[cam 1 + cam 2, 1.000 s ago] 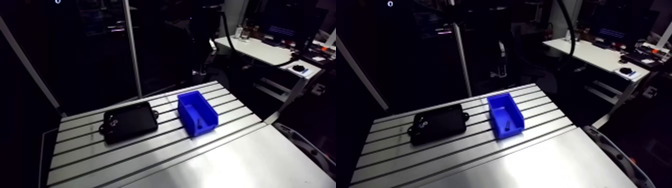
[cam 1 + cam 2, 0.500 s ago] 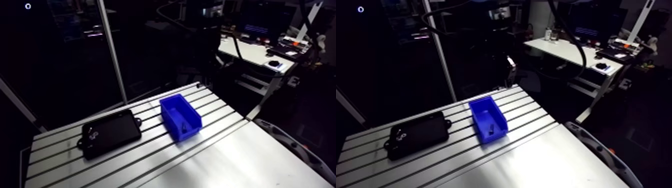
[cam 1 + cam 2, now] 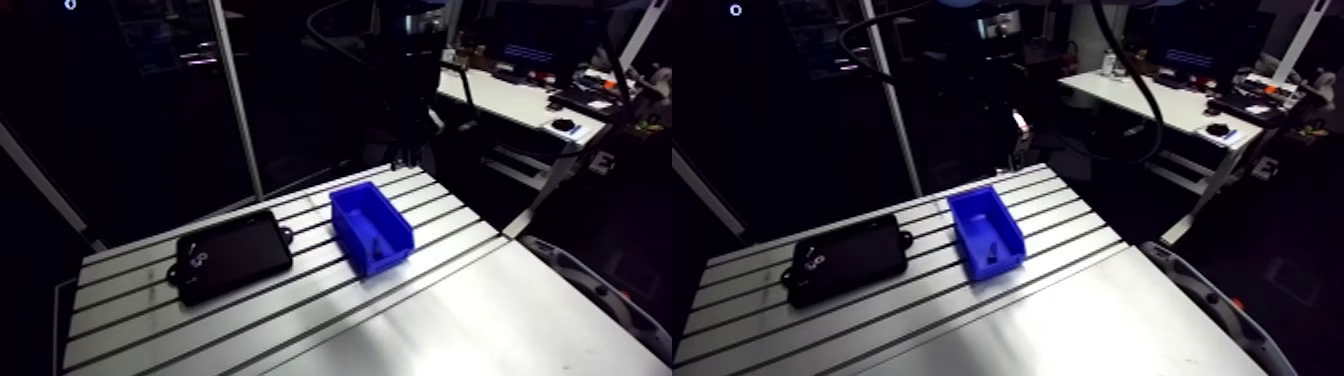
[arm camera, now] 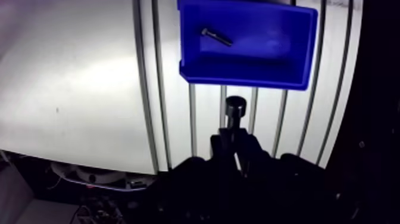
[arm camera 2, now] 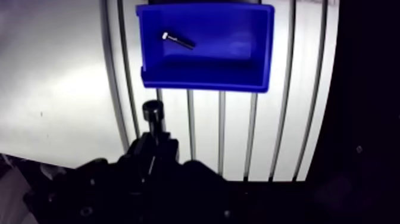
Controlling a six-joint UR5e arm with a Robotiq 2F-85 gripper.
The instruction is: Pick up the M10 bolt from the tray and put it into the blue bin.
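Note:
In the wrist view my gripper [image 4: 234, 136] is shut on a dark bolt [image 4: 234, 110] whose round head sticks out ahead of the fingertips. It hangs over the slotted table, just short of the blue bin [image 4: 247, 70]. A smaller bolt [image 4: 216, 37] lies inside the bin near one corner. In the arm view the gripper [image 3: 405, 150] hangs above the table's far edge, behind the blue bin [image 3: 370, 228]. The black tray [image 3: 235, 255] lies to the bin's left.
A couple of small pale parts [image 3: 197, 261] lie at the tray's left end. A smooth metal plate [image 3: 480, 320] covers the near part of the table [image 3: 150, 320]. Beyond the bin's far side the table drops off into the dark.
The arm view has shifted with the arm. The tray and bin hold their places on the table. The gripper stays high behind the bin.

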